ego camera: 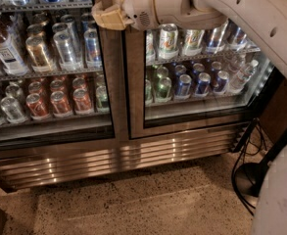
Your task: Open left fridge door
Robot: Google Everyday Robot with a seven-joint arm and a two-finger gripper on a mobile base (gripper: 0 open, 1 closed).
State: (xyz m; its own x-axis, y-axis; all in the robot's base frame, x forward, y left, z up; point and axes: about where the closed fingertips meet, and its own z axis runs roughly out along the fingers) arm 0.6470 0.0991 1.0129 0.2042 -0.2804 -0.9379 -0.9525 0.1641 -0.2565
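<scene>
gripper [105,16]: top of view, in front of the left fridge door's [105,97] inner steel edge
gripper state: shut
left fridge door: left half of fridge [123,155], shut, flush with its twin
arm [241,13]: enters from upper right

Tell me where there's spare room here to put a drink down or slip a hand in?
The speckled floor is bare in front of the steel grille, left of the black cables. Shelves behind the left fridge door and the right door are packed with cans. The gripper sits at the seam between them, up top.
</scene>
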